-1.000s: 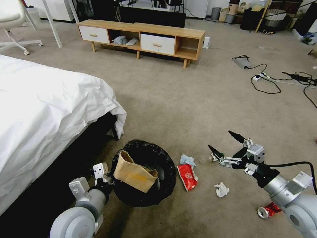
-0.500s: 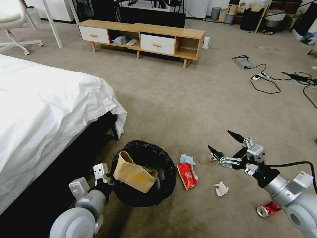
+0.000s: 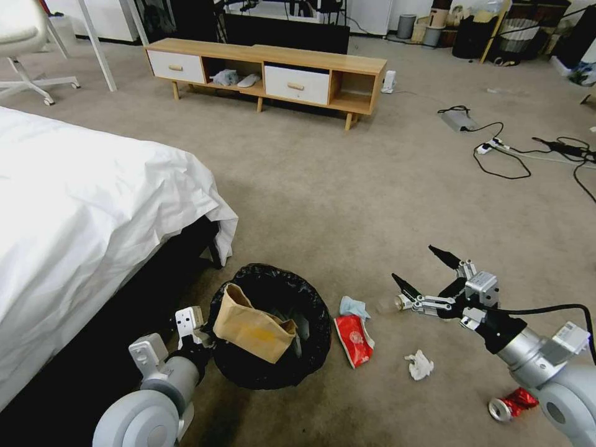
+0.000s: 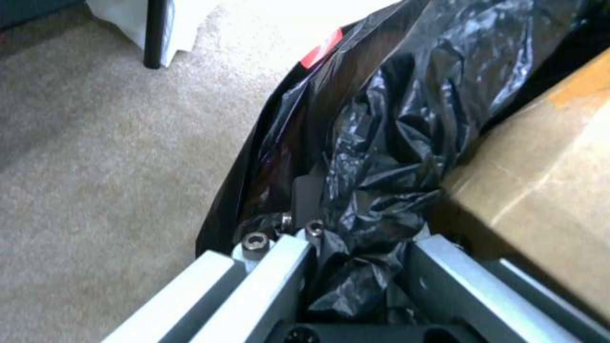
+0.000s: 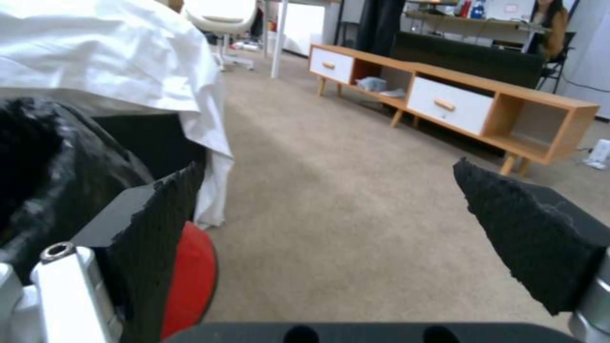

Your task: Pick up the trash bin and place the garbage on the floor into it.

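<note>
The trash bin (image 3: 292, 363), lined with a crinkled black bag, stands by the bed's corner with a brown paper bag (image 3: 251, 329) leaning inside it. My left gripper (image 3: 194, 328) is shut on the near rim, pinching the black bag (image 4: 381, 157) beside the paper bag (image 4: 546, 190). My right gripper (image 3: 415, 266) hangs open well above the floor (image 3: 347, 205), right of the bin. A bottle (image 3: 386, 304) lies below its lower fingertip. A bluish tissue (image 3: 352, 306), a red wrapper (image 3: 354, 331), a white tissue (image 3: 419, 365) and a crushed red can (image 3: 512, 402) lie nearby. In the right wrist view the fingers (image 5: 159, 224) stand wide apart, with the red base of the bin beside one.
A bed with a white sheet (image 3: 81, 211) fills the left side, right next to the bin. A low wooden cabinet (image 3: 267, 74) stands at the far wall. Black cables and a power strip (image 3: 503, 149) lie at the far right. Open carpet stretches between.
The whole head view has shifted a little, so the camera moved. Both arms and the bin keep their places in it, while the litter on the floor slid slightly.
</note>
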